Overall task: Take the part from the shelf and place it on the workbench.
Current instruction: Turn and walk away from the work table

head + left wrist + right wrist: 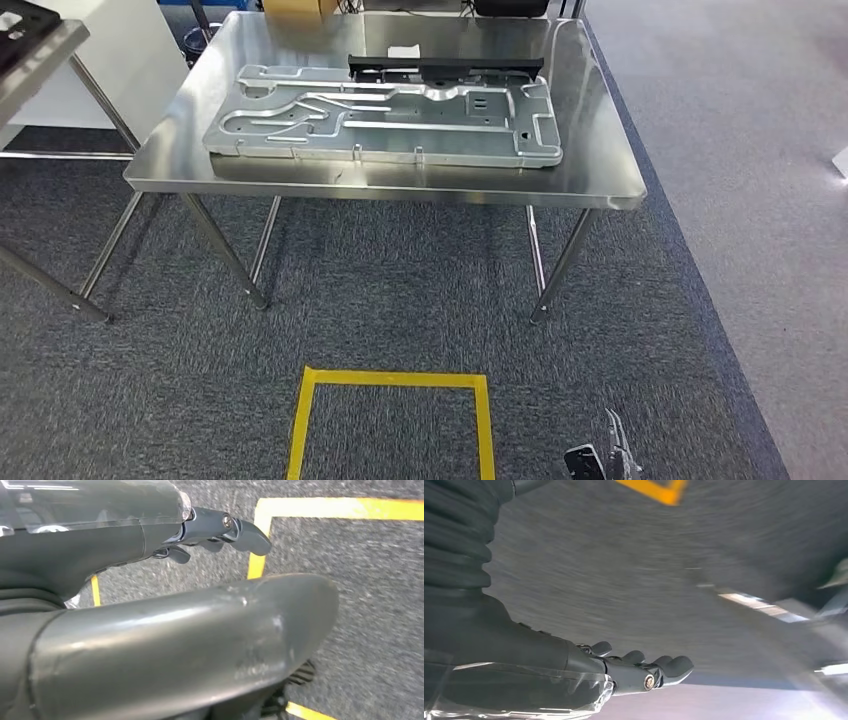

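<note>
— Where is the part?
— The grey stamped metal part [385,125] lies flat on the steel desk [600,170], with a black bracket [445,68] touching its far edge and a small white slip [403,51] just behind that.
— And the hands?
— The left hand [150,580] hangs over the carpet with fingers loosely extended, grasping nothing. The right hand [574,675] is likewise released and empty.
— Anything around?
— Yellow floor tape [395,380] marks a square on the grey carpet [400,290] before the desk. A second desk [35,60] stands at the left.
</note>
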{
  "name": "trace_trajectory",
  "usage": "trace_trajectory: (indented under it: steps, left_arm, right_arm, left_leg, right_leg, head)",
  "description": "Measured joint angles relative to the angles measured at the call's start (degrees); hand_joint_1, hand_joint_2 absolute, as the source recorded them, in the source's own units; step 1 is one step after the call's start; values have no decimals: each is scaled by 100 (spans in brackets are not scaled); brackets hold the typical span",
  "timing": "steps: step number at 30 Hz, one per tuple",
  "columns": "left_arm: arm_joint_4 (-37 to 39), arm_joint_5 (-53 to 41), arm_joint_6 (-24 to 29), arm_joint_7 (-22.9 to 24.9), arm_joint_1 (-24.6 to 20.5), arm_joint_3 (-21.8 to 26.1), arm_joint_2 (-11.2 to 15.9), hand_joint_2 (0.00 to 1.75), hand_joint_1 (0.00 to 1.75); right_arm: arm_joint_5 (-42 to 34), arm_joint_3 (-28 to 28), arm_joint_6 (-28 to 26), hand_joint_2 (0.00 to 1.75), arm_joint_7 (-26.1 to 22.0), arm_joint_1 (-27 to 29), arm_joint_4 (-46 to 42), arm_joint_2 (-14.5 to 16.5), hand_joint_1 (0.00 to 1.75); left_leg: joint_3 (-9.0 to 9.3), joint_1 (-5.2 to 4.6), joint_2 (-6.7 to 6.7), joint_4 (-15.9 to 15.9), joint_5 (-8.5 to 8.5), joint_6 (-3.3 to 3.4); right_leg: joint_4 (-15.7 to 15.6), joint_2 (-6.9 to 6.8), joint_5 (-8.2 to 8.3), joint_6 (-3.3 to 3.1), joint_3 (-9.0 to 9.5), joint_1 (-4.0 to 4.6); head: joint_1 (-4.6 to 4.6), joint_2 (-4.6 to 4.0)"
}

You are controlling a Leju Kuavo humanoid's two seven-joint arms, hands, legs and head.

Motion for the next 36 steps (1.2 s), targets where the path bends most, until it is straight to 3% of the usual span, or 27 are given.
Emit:
trace_trajectory:
  steps: [1, 2, 4, 5, 6, 7, 8, 9, 10, 12, 13, 14, 16, 17, 20, 21, 22, 23, 25, 27, 28, 30, 32, 34, 36]
  left_arm:
    - [0, 0, 3, 0, 3, 27, -13, 0, 0]
    - [0, 0, 5, 0, 5, 51, -25, 0, 0]
    - [0, 3, 14, 0, 1, 83, -38, 0, 0]
    - [0, 7, 20, 0, 1, 93, -42, 0, 0]
    - [0, 15, 28, -1, 1, 104, -46, 0, 0]
    - [0, 27, 35, -3, 1, 119, -55, 0, 0]
    - [0, 45, 44, -9, 3, 139, -64, 0, 0]
    - [0, 61, 49, -18, 4, 163, -74, 0, 0]
    - [0, 77, 55, -27, 3, 187, -86, 0, 0]
    - [0, 97, 63, -46, 5, 223, -105, 0, 0]
    - [0, 105, 69, -52, 7, 238, -111, 0, 0]
    - [0, 113, 78, -57, 11, 254, -116, 0, 0]
    - [0, 122, 108, -59, 16, 293, -117, 0, 0]
    - [0, 123, 128, -59, 20, 310, -117, 0, 0]
    - [0, 89, 160, -57, 55, 346, -119, 0, 0]
    - [0, 74, 161, -57, 63, 351, -120, 0, 0]
    - [0, 57, 162, -57, 65, 352, -121, 0, 0]
    - [0, 45, 162, -57, 64, 352, -121, 0, 0]
    - [0, 21, 164, -57, 56, 352, -120, 0, 0]
    - [-1, 9, 167, -58, 33, 352, -115, 0, 0]
    - [-2, 7, 168, -59, 19, 352, -113, 0, 0]
    - [-2, 5, 168, -58, 17, 352, -112, 0, 0]
    - [-1, 1, 168, -55, 35, 353, -116, 0, 0]
    - [-1, -6, 172, -50, 37, 354, -120, 0, 0]
    - [-2, -18, 174, -48, 37, 355, -119, 0, 0]
  right_arm:
    - [65, -253, 21, 131, -1, -3, 146, 10, 0]
    - [131, -476, 39, 87, -2, -9, 265, 21, 0]
    - [224, -825, 78, 0, 1, -37, 435, 62, 0]
    - [239, -957, 115, 0, 11, -59, 502, 82, 0]
    - [234, -1093, 171, 0, 29, -84, 574, 98, 0]
    - [208, -1238, 242, 0, 63, -113, 656, 104, 0]
    - [165, -1413, 316, 0, 121, -147, 765, 108, 0]
    - [115, -1599, 374, 0, 195, -181, 894, 108, 0]
    - [73, -1785, 418, 0, 285, -218, 1034, 107, 0]
    - [9, -2132, 470, 0, 493, -301, 1332, 94, 0]
    - [-20, -2284, 497, 0, 608, -341, 1475, 85, 0]
    - [-48, -2433, 523, 0, 762, -373, 1626, 76, 0]
    - [-67, -2694, 566, 0, 1209, -408, 1918, 61, 0]
    - [-48, -2805, 573, 0, 1495, -417, 2051, 50, 0]
    - [103, -3040, 567, 0, 2341, -425, 2369, 20, 0]
    - [174, -3090, 562, 0, 2610, -425, 2458, 17, 0]
    - [255, -3125, 559, 0, 2867, -426, 2538, 16, 0]
    - [337, -3147, 563, 0, 3089, -427, 2609, 16, 0]
    - [489, -3165, 584, 0, 3424, -430, 2731, 16, 0]
    - [571, -3167, 609, 0, 3558, -432, 2819, 16, 0]
    - [588, -3169, 619, 0, 3586, -437, 2852, 16, 0]
    - [603, -3175, 635, 0, 3612, -462, 2900, 16, 0]
    - [640, -3178, 668, 0, 3634, -482, 2923, 11, 0]
    - [725, -3178, 738, 0, 3646, -470, 2944, 4, 0]
    - [819, -3174, 823, 0, 3627, -452, 2966, -3, 0]
  left_leg:
    - [-62, 3, 20, -6, 72, 50]
    - [-141, 10, 41, -19, 155, 99]
    - [-330, 4, 74, -20, 308, 161]
    - [-425, -5, 85, -15, 382, 178]
    - [-527, -14, 94, -5, 458, 179]
    - [-632, -22, 99, 10, 531, 173]
    - [-741, -26, 102, 33, 601, 162]
    - [-850, -28, 101, 61, 664, 147]
    - [-939, -31, 99, 95, 718, 127]
    - [-1061, -45, 98, 158, 815, 68]
    - [-1092, -48, 101, 168, 870, 31]
    - [-1112, -50, 103, 162, 931, -9]
    - [-1164, -31, 89, 175, 948, -76]
    - [-1214, -22, 76, 275, 812, -105]
    - [-1451, 13, 64, 1180, 14, -184]
    - [-1499, 22, 64, 1516, -118, -204]
    - [-1485, 28, 65, 1724, -101, -215]
    - [-1372, 31, 69, 1729, 30, -217]
    - [-840, 23, 155, 1144, 279, -185]
    - [-287, -23, 320, 343, 221, -113]
    - [-162, -47, 374, 109, 137, -73]
    - [-159, -62, 325, -31, 106, 5]
    - [-204, -33, 240, -78, 185, 78]
    - [-272, -9, 158, -101, 276, 144]
    - [-356, -12, 56, -86, 336, 169]
  right_leg:
    - [54, 15, -102, 31, -47, -10]
    - [201, 32, -323, 54, -117, -14]
    - [788, 55, -959, 73, -284, -20]
    - [1139, 60, -1184, 79, -342, -20]
    - [1422, 63, -1253, 84, -352, -22]
    - [1575, 64, -1181, 84, -295, -23]
    - [1548, 64, -1007, 77, -143, -24]
    - [1342, 64, -828, 62, 103, -24]
    - [984, 64, -750, 39, 432, -21]
    - [146, 69, -876, -15, 1045, 6]
    - [-122, 74, -970, -43, 1205, 27]
    - [-259, 75, -1003, -75, 1248, 46]
    - [-290, 40, -927, -162, 1169, 35]
    - [-299, 11, -874, -215, 1117, 23]
    - [-295, -76, -703, -305, 908, 28]
    - [-282, -107, -649, -307, 827, 38]
    - [-262, -143, -603, -305, 748, 46]
    - [-232, -181, -567, -298, 673, 50]
    - [-155, -260, -523, -274, 557, 53]
    - [-90, -342, -497, -230, 499, 67]
    - [-73, -388, -482, -202, 488, 75]
    - [-74, -494, -444, -134, 480, 89]
    - [31, -391, -535, -61, 437, 72]
    - [553, -106, -930, -3, 223, 34]
    - [1291, 43, -1340, 29, -69, 9]
  head:
    - [0, 1]
    - [7, 0]
    - [20, 0]
    - [22, -1]
    - [23, -1]
    - [22, -1]
    - [22, -1]
    - [23, -1]
    - [23, 0]
    - [28, 0]
    - [32, 0]
    - [34, 1]
    - [39, 1]
    - [29, 1]
    - [-13, 1]
    - [-16, 1]
    - [-16, 0]
    - [-16, 0]
    - [-17, 0]
    - [-19, -1]
    - [-20, -1]
    - [-19, -1]
    - [-9, 0]
    - [18, 0]
    - [34, -1]
